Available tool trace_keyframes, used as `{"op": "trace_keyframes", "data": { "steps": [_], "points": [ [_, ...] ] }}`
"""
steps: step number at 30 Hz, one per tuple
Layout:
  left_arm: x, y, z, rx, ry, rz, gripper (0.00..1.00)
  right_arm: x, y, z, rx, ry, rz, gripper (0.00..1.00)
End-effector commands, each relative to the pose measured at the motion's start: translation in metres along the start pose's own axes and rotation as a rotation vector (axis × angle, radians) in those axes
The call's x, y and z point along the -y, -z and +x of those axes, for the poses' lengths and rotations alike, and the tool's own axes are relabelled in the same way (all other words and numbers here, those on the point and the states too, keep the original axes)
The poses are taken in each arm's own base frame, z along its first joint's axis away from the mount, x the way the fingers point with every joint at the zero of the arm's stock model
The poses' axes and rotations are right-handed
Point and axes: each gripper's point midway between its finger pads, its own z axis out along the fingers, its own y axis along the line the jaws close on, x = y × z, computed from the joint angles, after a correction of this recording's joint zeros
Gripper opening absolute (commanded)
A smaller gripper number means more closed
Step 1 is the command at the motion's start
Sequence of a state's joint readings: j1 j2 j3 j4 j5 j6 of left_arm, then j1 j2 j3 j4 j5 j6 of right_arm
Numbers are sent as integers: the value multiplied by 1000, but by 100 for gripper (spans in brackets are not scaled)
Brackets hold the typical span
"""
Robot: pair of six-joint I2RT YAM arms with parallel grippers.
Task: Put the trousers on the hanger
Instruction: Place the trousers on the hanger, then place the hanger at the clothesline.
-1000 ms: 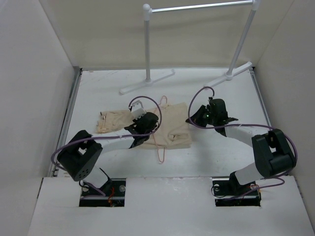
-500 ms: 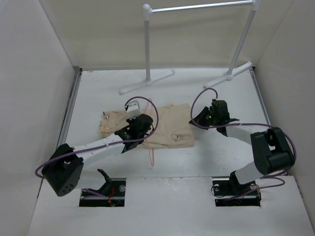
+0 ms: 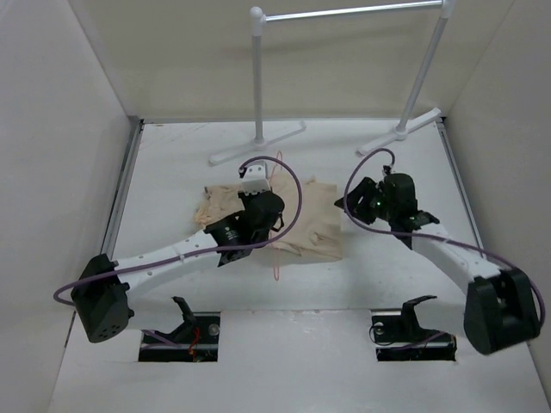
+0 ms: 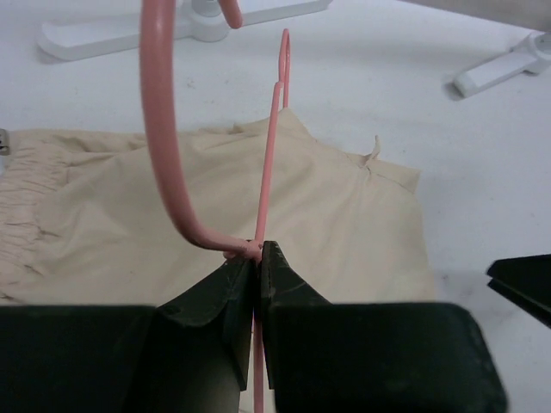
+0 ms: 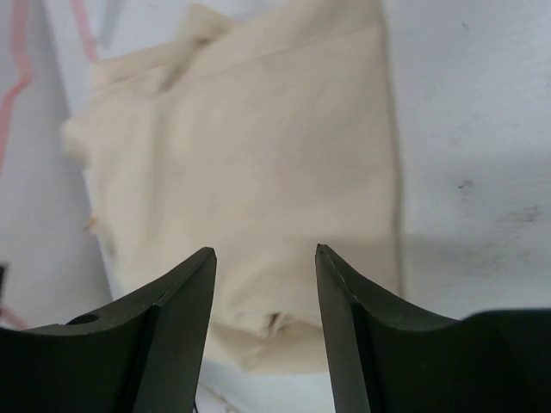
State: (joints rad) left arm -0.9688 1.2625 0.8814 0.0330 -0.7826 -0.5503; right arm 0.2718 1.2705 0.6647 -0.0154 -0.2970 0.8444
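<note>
The beige trousers [image 3: 314,225] lie folded on the white table, mid-field. My left gripper [image 3: 263,206] hovers over their left part, shut on the thin pink hanger [image 3: 275,265]. In the left wrist view the jaws [image 4: 257,251] pinch the hanger [image 4: 274,129] at its twisted neck. The hook curves up at the left and the frame stands edge-on above the trousers [image 4: 344,206]. My right gripper [image 3: 368,200] is just right of the trousers' right edge. In the right wrist view it [image 5: 265,255] is open and empty, above the trousers [image 5: 258,146].
A white rail stand [image 3: 258,77] stands at the back with its two feet [image 3: 256,143] on the table beyond the trousers. White walls close in the left, right and back. Purple cables loop off both wrists.
My left arm has risen and lifted the hanger higher over the trousers. The trousers shifted right. My right gripper has opened and moved slightly right.
</note>
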Motion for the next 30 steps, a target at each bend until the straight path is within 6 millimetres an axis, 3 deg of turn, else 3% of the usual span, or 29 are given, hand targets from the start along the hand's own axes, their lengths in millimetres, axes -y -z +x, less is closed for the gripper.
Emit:
{"op": "trace_keyframes", "data": {
  "steps": [1, 3, 6, 8, 10, 13, 19, 24, 27, 30],
  "points": [
    [11, 11, -47, 102, 66, 26, 1, -46, 41, -9, 71, 151, -114, 55],
    [14, 12, -52, 106, 76, 35, 1, -82, 60, 8, 48, 240, -225, 48],
    [22, 14, -62, 109, 95, 63, 1, -137, 80, 60, -69, 389, -440, 23],
    [28, 15, -69, 107, 112, 84, 1, -162, 85, 90, -124, 447, -538, 16],
    [33, 18, -75, 111, 120, 96, 1, -181, 85, 107, -136, 468, -593, 23],
    [37, 20, -79, 106, 121, 102, 1, -204, 84, 119, -120, 471, -642, 50],
    [43, 24, -85, 112, 136, 117, 1, -224, 77, 127, -116, 465, -684, 54],
    [47, 26, -83, 108, 135, 126, 1, -225, 62, 120, -80, 457, -643, 51],
    [50, 28, -81, 105, 136, 132, 1, -223, 53, 122, -86, 456, -624, 46],
    [50, 28, -81, 106, 138, 131, 1, -224, 51, 129, -114, 455, -628, 33]
  ]
}}
